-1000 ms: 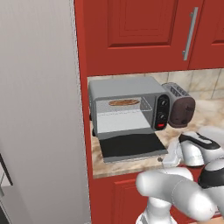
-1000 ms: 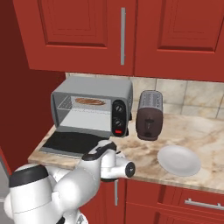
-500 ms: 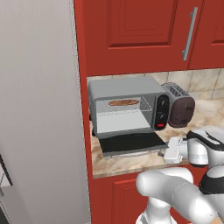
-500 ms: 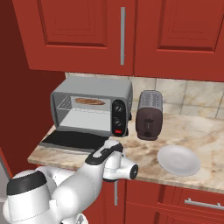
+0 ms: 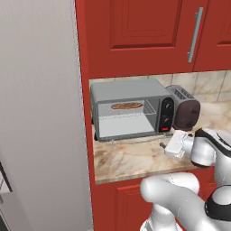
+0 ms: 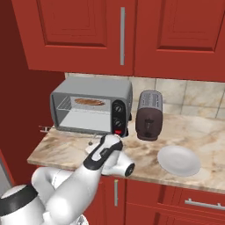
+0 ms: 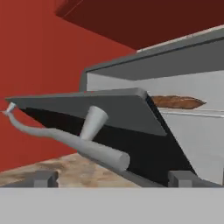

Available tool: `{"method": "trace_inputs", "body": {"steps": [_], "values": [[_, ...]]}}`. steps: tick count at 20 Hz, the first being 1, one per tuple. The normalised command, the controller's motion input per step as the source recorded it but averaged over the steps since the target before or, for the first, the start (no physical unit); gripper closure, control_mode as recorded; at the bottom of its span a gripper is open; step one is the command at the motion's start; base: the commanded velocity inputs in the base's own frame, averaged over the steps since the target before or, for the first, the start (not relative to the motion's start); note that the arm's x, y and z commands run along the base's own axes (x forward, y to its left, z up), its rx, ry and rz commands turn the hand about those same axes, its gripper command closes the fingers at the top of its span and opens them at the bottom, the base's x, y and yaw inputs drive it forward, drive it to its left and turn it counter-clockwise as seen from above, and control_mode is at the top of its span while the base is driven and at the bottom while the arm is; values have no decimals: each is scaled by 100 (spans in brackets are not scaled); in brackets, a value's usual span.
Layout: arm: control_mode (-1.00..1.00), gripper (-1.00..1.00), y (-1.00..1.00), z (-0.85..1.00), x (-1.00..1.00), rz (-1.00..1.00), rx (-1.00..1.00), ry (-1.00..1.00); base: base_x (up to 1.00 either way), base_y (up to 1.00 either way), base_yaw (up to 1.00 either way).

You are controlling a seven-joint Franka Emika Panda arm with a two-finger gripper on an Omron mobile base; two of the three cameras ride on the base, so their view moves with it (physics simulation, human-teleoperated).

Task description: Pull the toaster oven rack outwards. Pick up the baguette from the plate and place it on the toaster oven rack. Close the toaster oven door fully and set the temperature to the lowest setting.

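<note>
Baguette [image 6: 89, 102] on rack [image 6: 83, 105] inside toaster oven [image 6: 91, 105]; empty plate [image 6: 179, 161] right.

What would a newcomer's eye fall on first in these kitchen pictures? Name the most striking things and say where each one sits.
The grey toaster oven on the marble counter stands out, with the baguette lying on the rack inside it. In the hand view its dark door hangs partly open, the handle close in front of the open gripper. To the right stand a dark-brown toaster and an empty white plate.
</note>
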Motion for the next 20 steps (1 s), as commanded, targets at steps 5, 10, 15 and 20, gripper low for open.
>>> {"method": "trace_inputs", "body": {"steps": [5, 10, 15, 20], "values": [[-100, -100, 100, 31, 94, -19, -6, -12, 0, 0, 0], [-100, -100, 82, 11, 100, -21, -15, -14, 0, 0, 0], [-100, -100, 56, 18, 100, -20, -27, -11, 0, 0, 0], [-100, -100, 30, 20, 95, -18, -29, -5, 0, 0, 0]]}}
